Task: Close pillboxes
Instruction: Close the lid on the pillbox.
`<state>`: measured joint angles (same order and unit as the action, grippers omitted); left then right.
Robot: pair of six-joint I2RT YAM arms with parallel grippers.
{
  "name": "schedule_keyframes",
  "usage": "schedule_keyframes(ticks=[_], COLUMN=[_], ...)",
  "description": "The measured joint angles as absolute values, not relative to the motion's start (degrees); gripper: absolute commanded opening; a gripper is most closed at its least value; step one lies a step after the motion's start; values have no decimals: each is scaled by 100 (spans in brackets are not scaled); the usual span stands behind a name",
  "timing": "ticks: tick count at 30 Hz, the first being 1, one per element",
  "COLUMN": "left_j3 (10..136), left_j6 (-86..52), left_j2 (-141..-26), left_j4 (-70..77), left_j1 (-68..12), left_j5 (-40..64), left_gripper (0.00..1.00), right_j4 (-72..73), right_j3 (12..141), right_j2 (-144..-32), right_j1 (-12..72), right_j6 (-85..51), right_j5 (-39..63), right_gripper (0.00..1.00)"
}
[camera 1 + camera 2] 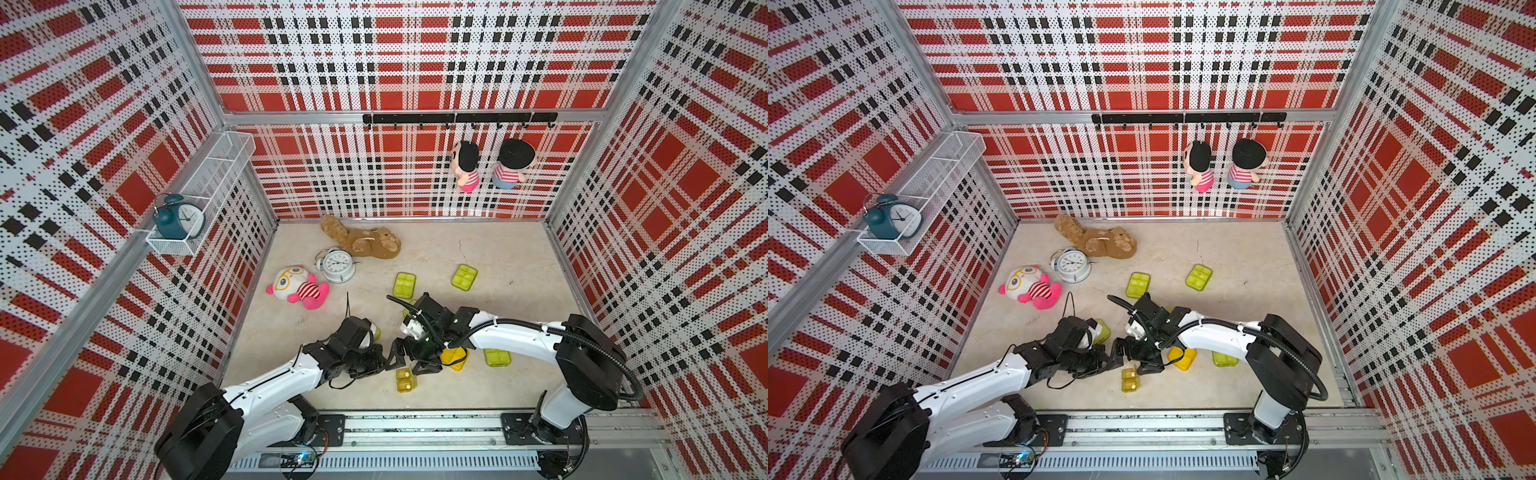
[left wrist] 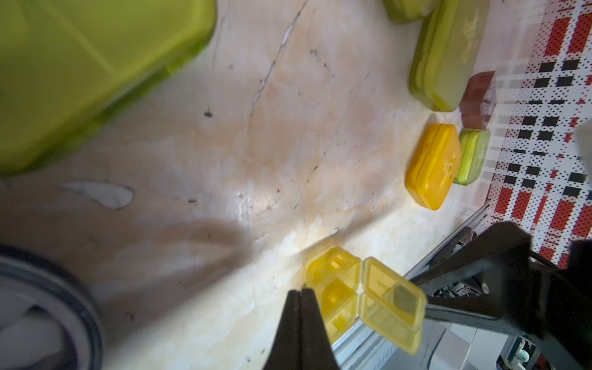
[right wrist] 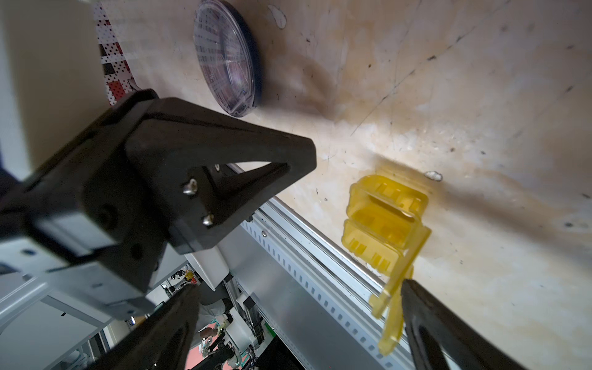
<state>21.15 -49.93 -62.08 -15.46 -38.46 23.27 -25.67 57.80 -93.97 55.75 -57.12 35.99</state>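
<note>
Left wrist view gave you the clearest look at the left arm's jaws. They were pressed together and held nothing, with their tips just beside the tray of the small amber pillbox point(image 2: 339, 288). You could not tell whether they touched it.

That box lay near the front edge of the worktop point(image 1: 498, 249), between the two arms. Its lid point(image 2: 390, 307) was open and tilted up from the hinge, so the cells were uncovered.

In the right wrist view, the right arm's jaws were spread wide and gripped nothing. The raised lid stood right by one of them, and contact could not be judged.

To the right of the amber box and a little farther back sat the orange-yellow pillbox point(image 1: 455, 357), lid down, partly under the right arm point(image 1: 519, 336). A lime-green pillbox point(image 1: 497, 357) lay near it, toward the right wall. Two more lime-green pillboxes point(image 1: 404, 285) point(image 1: 464, 277) rested farther back, near the middle of the worktop and well apart from the jaws. Another point(image 1: 375, 332) peeked out from under the left arm point(image 1: 274, 382).

A round navy pillbox point(image 3: 227, 57) lay flat near the left arm, and a small brown pillbox point(image 2: 479, 99) sat by the wall.
</note>
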Motion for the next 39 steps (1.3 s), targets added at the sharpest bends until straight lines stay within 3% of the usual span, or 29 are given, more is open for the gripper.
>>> schedule_keyframes(ticks=[10, 14, 20, 26, 33, 39], left_j3=[1909, 1859, 1809, 1809, 1809, 1809], left_j6=[-5297, -5378, -5406, -5404, -5406, -5417], left_j2=[-6641, -6757, -6801, -6842, -6849, -6849], left_j4=[-1164, -958, -760, -683, -679, -676], left_j1=[-4410, -4469, -4480, -4480, -4480, -4482], left_j5=[2379, 2403, 2451, 2462, 2462, 2462], left_gripper=[0, 0, 0, 0, 0, 0], right_j4=[-2368, -2073, -1612, -1374, -1229, -1184], right_j3=[5756, 5586, 5120, 4908, 4840, 4812], right_j2=[-9397, -9395, -9369, -9369, -9384, -9478], right_j1=[5577, 5577, 5594, 5599, 5599, 5596], right_j6=[-5725, -5791, -5979, -6101, -6119, -6104], right_j5=[3710, 3844, 3968, 3970, 3966, 3962], right_gripper=[96, 74, 49, 40, 19, 12])
